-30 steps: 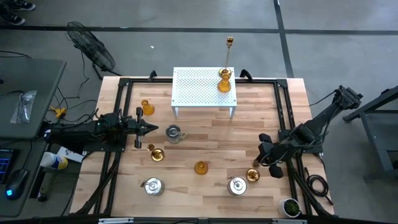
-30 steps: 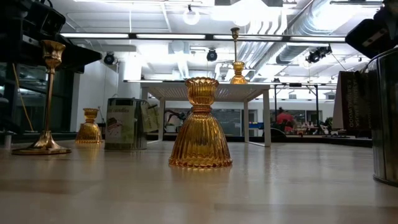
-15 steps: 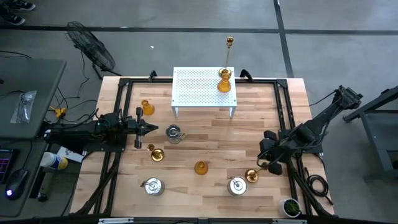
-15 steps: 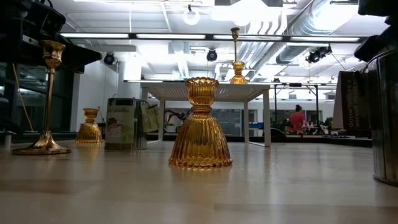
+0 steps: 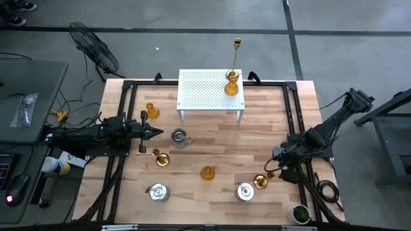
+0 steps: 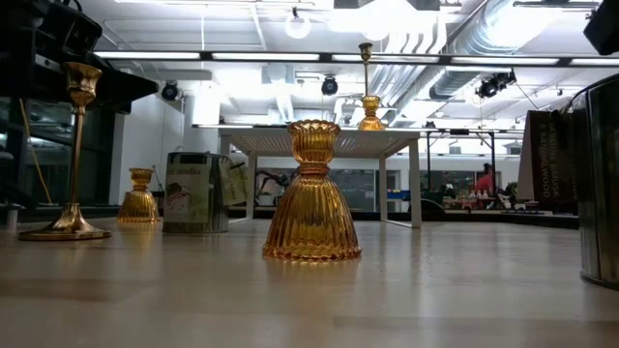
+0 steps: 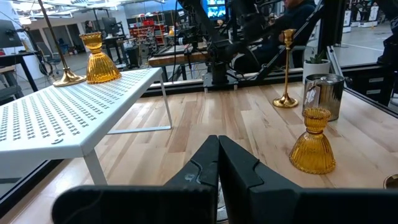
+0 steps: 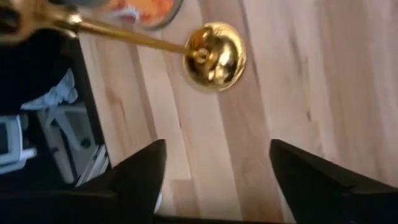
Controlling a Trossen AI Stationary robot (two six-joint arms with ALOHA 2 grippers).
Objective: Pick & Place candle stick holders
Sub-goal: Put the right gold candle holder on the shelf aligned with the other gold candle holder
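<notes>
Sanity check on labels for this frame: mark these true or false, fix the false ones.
1. The white perforated metal rack carries a ribbed amber glass holder and a tall slender gold candlestick. True.
2. The right gripper is clamped on the short gold candlestick. False: its fingers stand open, candlestick free on the wooden table.
3. The left gripper is shut and empty. True.
4. All three squat silvery pots sit on the rack. False: all three stand on the table.
</notes>
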